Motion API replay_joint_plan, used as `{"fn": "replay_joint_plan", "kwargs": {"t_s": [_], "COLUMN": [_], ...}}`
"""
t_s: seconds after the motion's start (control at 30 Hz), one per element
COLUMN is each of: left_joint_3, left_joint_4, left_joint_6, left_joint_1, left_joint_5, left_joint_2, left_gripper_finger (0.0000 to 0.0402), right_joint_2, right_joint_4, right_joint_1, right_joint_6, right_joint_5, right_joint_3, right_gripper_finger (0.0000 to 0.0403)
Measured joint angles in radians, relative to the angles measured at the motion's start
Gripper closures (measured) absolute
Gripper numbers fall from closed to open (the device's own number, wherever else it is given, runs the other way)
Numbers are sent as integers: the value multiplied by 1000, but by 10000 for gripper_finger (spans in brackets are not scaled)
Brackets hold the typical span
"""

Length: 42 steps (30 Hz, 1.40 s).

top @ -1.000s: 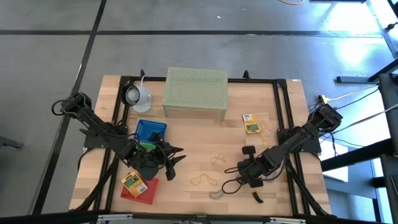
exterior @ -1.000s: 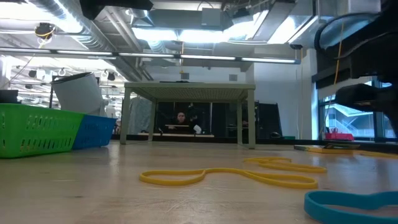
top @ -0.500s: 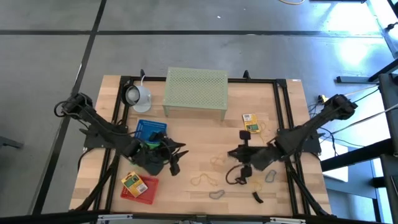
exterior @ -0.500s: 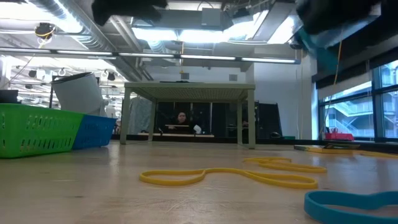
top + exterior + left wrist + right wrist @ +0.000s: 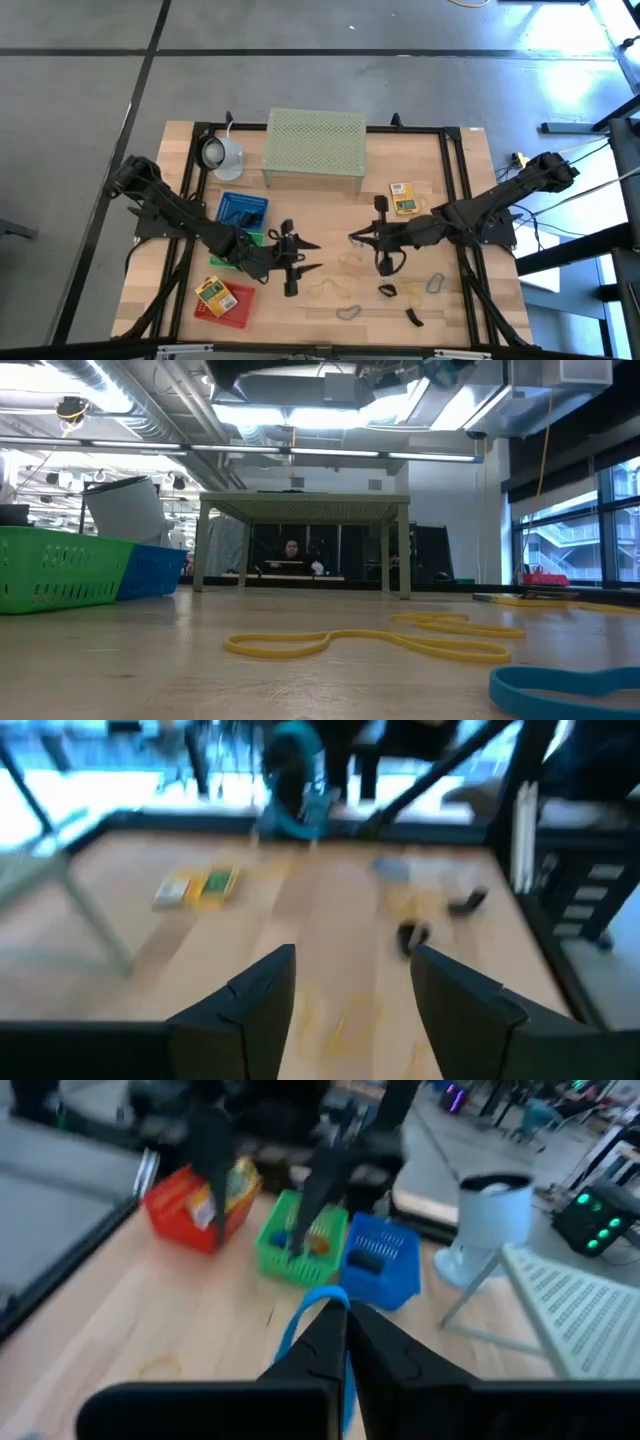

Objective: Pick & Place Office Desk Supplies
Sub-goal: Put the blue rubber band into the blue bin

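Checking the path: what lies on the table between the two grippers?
In the high view, only a tan loop between left gripper and right gripper.

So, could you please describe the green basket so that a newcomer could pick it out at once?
Start at the pale green mesh stand at the table's back edge, then come forward to the three small baskets on the left. The green basket sits in the middle, between the blue one and the red one.

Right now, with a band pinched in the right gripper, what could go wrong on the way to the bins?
1. The right gripper holds the blue rubber band only by a thin pinch; it might slip out mid-move.
2. The open left gripper sits between it and the green basket, so the arms could clash.
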Motion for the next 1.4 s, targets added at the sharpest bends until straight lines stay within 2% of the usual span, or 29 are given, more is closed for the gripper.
{"fn": "replay_joint_plan", "kwargs": {"t_s": [0.3, 0.53, 0.7, 1.0, 1.17, 1.4], "left_joint_3": [0, 0, 1, 1, 1, 1], "left_joint_4": [267, 450, 528, 551, 548, 526], "left_joint_6": [258, 344, 346, 200, 177, 194], "left_joint_1": [35, 83, 111, 152, 158, 146], "left_joint_5": [-15, 23, 93, 94, 94, 96], "left_joint_2": [96, 176, 204, 204, 204, 204], "left_gripper_finger": [204, 202, 204, 214, 252, 351], "right_joint_2": [82, 138, 138, 137, 137, 137], "right_joint_4": [168, 264, 264, 264, 263, 238], "right_joint_1": [-18, -22, -33, -37, -37, -37], "right_joint_6": [-1, -77, -76, -75, -73, -72], "right_joint_5": [-1, -4, -3, -1, 0, 0], "right_joint_3": [0, -1, -1, -1, -1, -1], "right_gripper_finger": [390, 389, 389, 389, 389, 389]}}
